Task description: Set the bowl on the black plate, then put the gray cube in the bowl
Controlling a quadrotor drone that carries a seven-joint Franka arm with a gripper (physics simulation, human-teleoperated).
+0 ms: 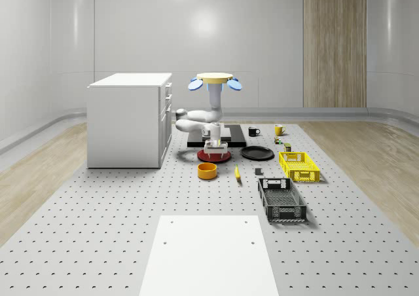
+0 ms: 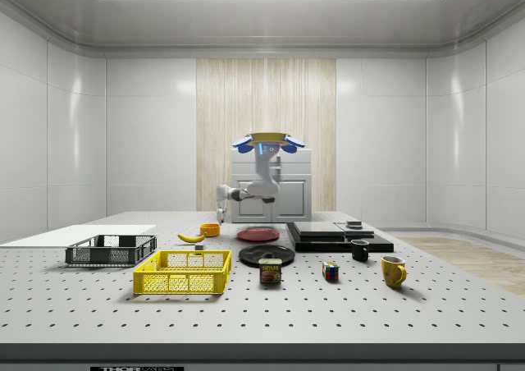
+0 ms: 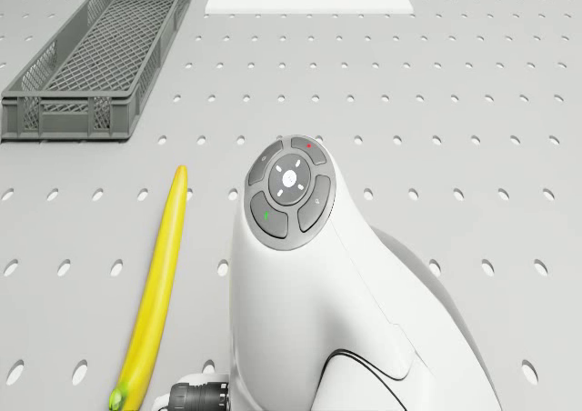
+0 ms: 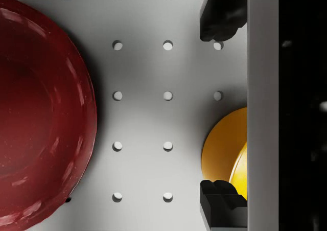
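Wrist view alone shows the tool (image 4: 218,108) spread near the bowl (image 4: 227,152).

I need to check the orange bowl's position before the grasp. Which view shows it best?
The whole-scene view: the orange bowl sits whole on the table, in front of the red plate. The side view shows it small and distant; the wrist view catches part of it between the open gripper's fingers.

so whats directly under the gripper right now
Bare perforated table lies between the open gripper fingers, with the dark red round plate to one side and the orange bowl partly hidden behind the gripper body.
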